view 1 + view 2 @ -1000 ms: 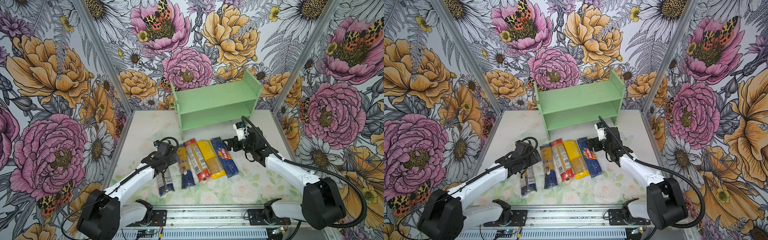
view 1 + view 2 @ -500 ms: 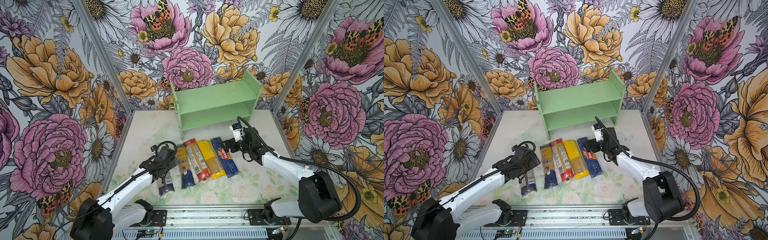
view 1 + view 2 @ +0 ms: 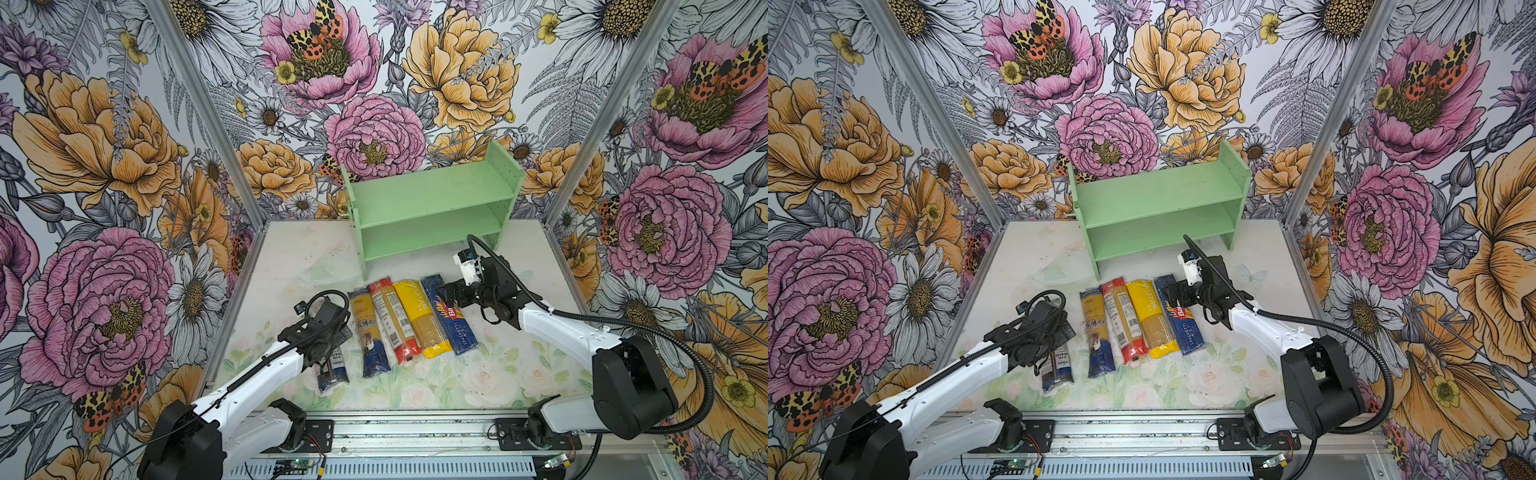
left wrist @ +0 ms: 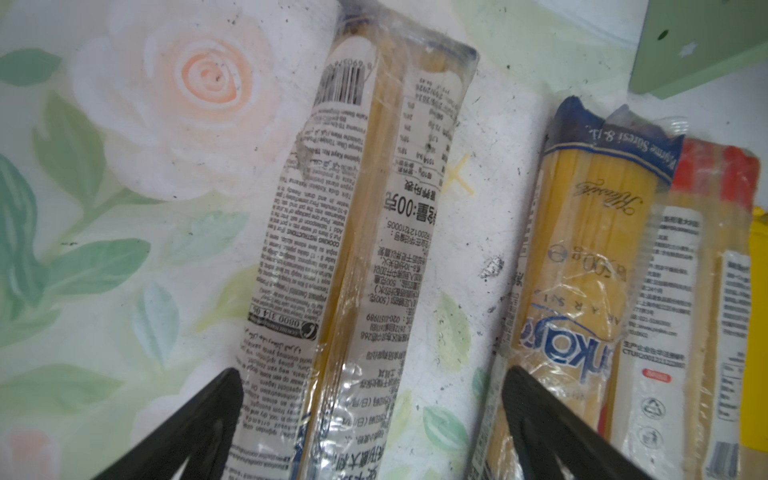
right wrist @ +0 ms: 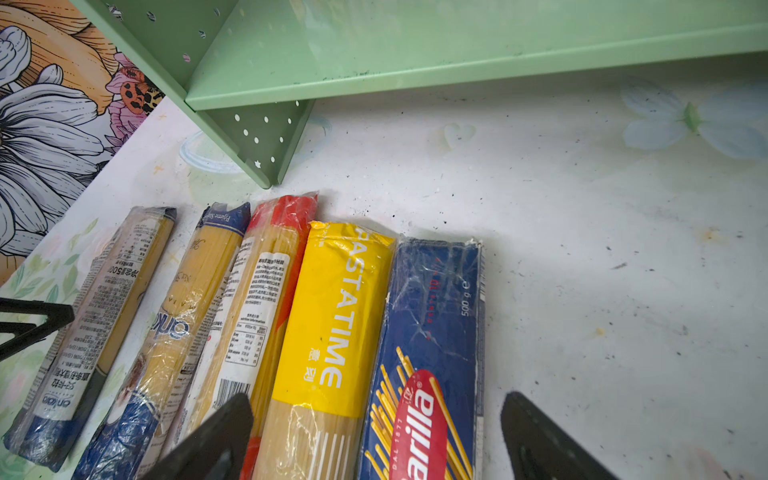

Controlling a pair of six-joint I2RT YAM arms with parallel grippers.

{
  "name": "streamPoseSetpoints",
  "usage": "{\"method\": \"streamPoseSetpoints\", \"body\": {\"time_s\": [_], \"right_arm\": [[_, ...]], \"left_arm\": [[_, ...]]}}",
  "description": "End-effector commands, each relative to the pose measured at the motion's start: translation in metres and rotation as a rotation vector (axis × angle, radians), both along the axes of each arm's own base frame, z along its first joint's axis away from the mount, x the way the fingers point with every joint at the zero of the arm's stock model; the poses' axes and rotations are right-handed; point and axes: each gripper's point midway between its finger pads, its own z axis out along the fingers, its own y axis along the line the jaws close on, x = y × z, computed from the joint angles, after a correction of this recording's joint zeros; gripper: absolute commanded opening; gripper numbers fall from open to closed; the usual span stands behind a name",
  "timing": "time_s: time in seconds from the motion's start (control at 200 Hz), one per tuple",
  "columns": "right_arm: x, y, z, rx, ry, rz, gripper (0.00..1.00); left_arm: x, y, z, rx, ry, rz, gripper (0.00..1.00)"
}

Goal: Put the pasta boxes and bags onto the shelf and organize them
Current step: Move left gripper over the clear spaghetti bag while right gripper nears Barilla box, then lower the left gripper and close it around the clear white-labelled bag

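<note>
Floral table point(image 3: 291, 257), packs point(image 3: 390, 320) lay before the shelf point(image 3: 432, 195).
Wide open, left gripper point(image 4: 372, 374) straddled the outermost bag point(image 4: 365, 208) (long axis shelfward); right gripper point(image 5: 378, 399), equally wide, over the box point(image 5: 436, 311).

I see the dark blue Barilla box point(image 3: 451, 318), yellow Pastatime bag point(image 3: 419, 316), red-ended bag point(image 3: 392, 320) and clear blue-ended bag point(image 3: 370, 332) lying flat side by side, a second blue-ended bag point(image 3: 334, 370) just apart, before the upright mint-green shelf point(image 3: 432, 195).
</note>
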Motion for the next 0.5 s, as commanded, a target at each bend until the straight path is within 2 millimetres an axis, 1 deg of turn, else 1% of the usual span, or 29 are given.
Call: {"method": "streamPoseSetpoints", "body": {"time_s": [0.0, 0.3, 0.49], "right_arm": [[0.007, 0.007, 0.009, 0.012, -0.018, 0.007, 0.96], [0.008, 0.009, 0.003, -0.001, -0.010, 0.007, 0.96], [0.008, 0.009, 0.000, -0.007, -0.005, 0.006, 0.97]], "left_arm": [[-0.004, 0.012, 0.009, 0.059, -0.006, 0.035, 0.99], [-0.013, 0.016, -0.004, 0.074, 0.033, 0.041, 0.99], [-0.015, 0.014, -0.005, 0.069, 0.031, 0.028, 0.99]]}}
